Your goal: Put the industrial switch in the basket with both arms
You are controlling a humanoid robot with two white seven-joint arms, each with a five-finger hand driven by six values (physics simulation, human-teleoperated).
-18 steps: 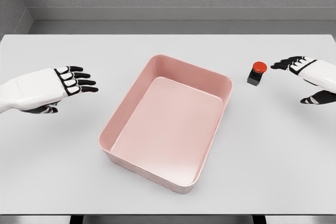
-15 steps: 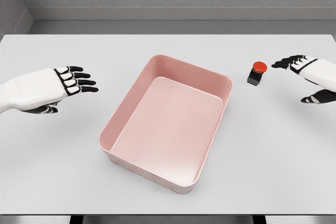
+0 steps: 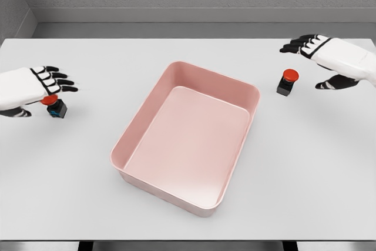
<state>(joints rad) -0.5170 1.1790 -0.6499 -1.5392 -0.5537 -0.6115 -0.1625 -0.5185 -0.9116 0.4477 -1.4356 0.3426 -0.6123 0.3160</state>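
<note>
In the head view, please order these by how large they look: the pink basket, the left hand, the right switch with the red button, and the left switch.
1. Pink basket, by far the largest.
2. Left hand.
3. Right switch and left switch: they look alike in size; the left one is partly hidden by the hand's fingers, so no ranking.

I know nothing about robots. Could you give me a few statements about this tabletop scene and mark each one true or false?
1. The pink basket has nothing in it. True.
2. A red-topped switch stands on the table right of the basket. True.
3. The right hand is gripping that switch. False: its fingers are spread and it is apart from the switch, up and to the right of it.
4. There is only one switch on the table. False: a second switch stands at the left, partly hidden by the left hand.
5. The basket lies upside down. False: it sits open side up.
</note>
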